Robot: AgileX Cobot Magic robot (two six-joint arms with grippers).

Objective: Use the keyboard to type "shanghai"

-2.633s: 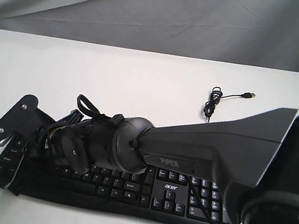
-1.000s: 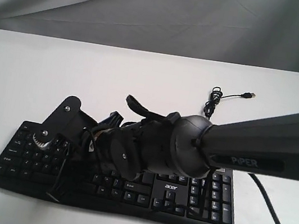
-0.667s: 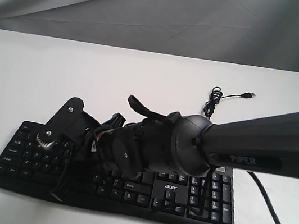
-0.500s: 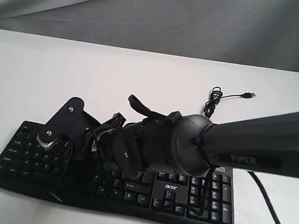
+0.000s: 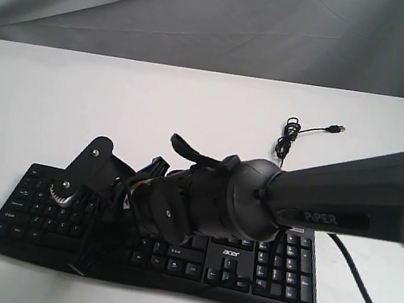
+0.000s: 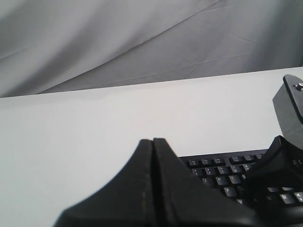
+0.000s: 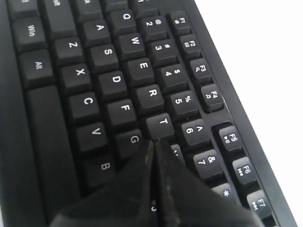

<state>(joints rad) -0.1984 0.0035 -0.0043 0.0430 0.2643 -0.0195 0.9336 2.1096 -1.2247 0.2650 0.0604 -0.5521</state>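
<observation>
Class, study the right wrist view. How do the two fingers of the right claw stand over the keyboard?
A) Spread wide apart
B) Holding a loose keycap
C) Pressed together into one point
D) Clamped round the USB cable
C: the right claw shows its two fingers meeting along a single seam, with no gap and nothing between them, over the keyboard.

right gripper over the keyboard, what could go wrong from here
1. The shut right gripper has its tip at the seam between T and G, and the neighbouring keys are hidden beneath it. Pressing down here could hit two keys at once, or the wrong one.
2. In the exterior view the arm's bulky wrist hangs low over the middle rows of the keyboard. Going any lower might mash extra keys.
</observation>
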